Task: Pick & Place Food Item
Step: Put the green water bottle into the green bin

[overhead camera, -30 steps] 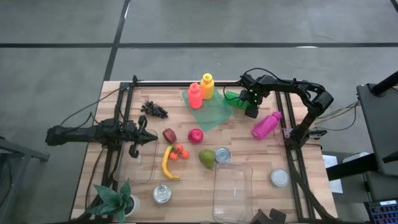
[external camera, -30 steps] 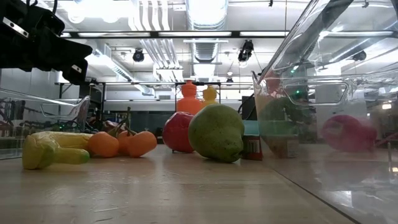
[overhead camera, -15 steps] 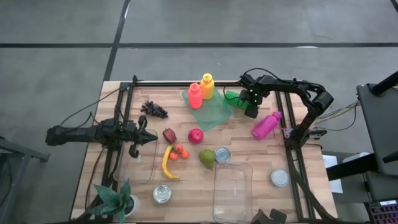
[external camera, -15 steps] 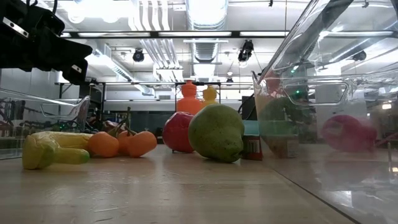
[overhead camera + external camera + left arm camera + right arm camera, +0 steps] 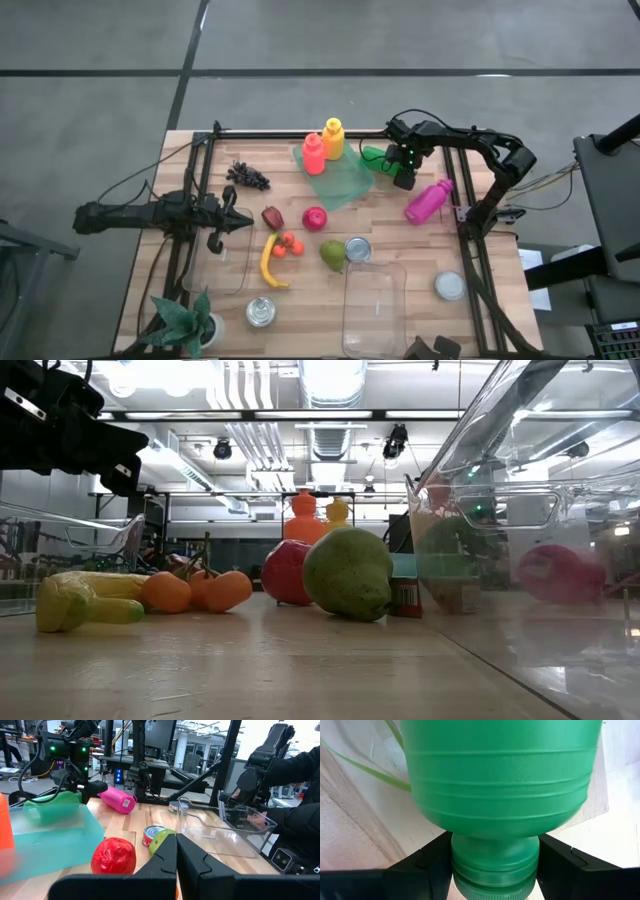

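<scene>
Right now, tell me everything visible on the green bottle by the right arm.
The green bottle looks like ribbed plastic, its body widening above a narrow threaded neck. The right end effector brackets that neck, one finger on each side. From above it lies at the table's back edge, just right of centre, beside the green translucent container and apart from the pink bottle. No label shows.

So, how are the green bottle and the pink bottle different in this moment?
The green bottle sits with its neck between the right tool's fingers, at the back of the table; the pink bottle lies free, untouched. The green one is next to the green translucent tray; the pink one lies on bare wood nearer the right rail. They differ in colour. Both are plastic bottles on the table's right side.
</scene>
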Available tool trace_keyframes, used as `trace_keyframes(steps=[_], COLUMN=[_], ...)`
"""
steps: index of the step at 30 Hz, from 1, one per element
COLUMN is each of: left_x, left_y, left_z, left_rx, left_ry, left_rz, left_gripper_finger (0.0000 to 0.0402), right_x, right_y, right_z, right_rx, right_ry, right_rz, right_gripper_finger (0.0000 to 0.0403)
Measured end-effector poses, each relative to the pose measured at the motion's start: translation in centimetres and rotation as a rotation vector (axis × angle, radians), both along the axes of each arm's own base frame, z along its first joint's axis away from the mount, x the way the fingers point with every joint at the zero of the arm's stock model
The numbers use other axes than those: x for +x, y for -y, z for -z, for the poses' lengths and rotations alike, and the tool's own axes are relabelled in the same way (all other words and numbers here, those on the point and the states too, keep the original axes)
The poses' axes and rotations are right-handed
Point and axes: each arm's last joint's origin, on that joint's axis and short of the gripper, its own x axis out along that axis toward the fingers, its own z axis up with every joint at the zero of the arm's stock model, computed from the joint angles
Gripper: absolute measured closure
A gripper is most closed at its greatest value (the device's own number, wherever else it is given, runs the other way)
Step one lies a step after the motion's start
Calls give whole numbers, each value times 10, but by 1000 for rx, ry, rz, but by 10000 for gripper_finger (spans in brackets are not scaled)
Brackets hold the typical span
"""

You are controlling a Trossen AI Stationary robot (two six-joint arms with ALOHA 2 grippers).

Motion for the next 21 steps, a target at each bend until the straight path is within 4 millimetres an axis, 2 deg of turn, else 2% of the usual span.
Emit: trace_keyframes(steps=[14,21], left_x=[0,0], left_y=[0,0], left_z=[0,0], left_rx=[0,0], left_ry=[0,0], left_rz=[0,0], left_gripper_finger=[401,401], right_x=[0,-6], right_y=[0,-5], right_z=[0,-20], right_rx=[1,-40], right_ry=[0,43], right_rz=[12,91], right_gripper_finger=[180,180])
